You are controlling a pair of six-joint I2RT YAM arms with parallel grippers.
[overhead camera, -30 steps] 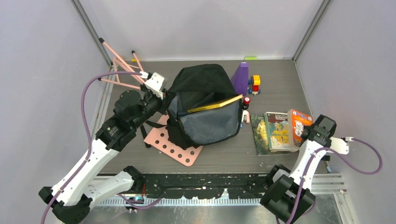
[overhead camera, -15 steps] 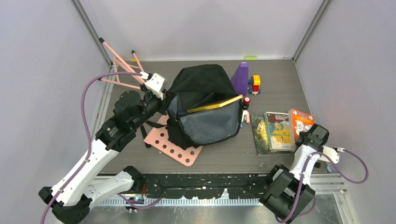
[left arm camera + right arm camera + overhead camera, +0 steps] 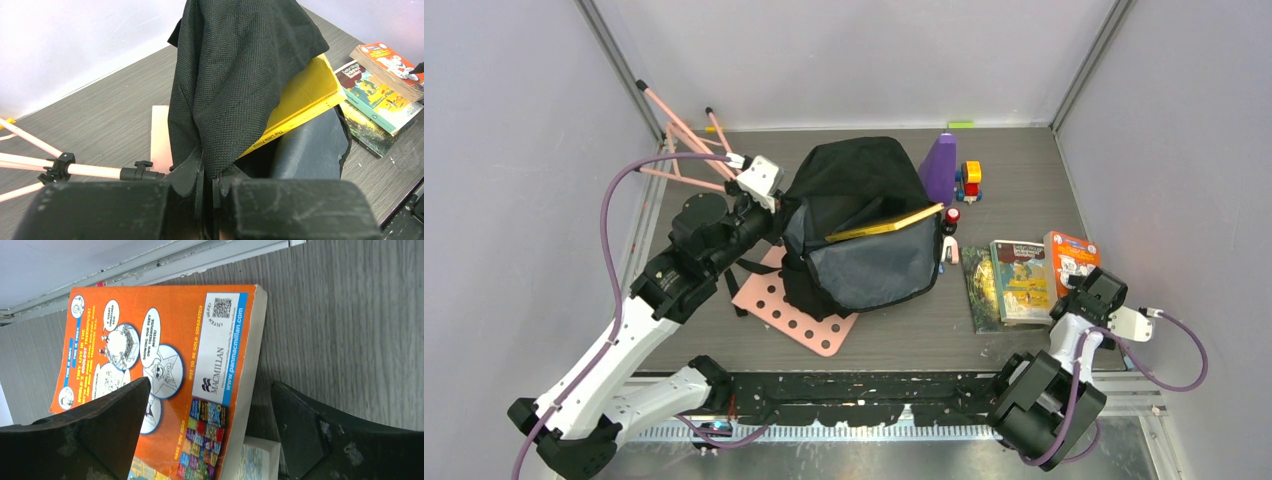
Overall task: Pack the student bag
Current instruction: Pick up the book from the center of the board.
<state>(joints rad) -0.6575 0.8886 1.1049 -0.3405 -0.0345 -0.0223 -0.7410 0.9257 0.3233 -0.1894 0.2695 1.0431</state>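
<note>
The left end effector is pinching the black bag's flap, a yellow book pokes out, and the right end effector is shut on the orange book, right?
Not quite. The right end effector is open, jaws wide apart over the orange book, as the right wrist view shows. The left end effector does pinch the flap of the student bag, yellow book poking out.

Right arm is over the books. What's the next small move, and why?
Probably lower the right pincer and close it on the orange book: its jaws stand open astride that book's edge, holding nothing. The left pincer pinches the bag flap up, and a yellow book sticks out of the mouth.
</note>
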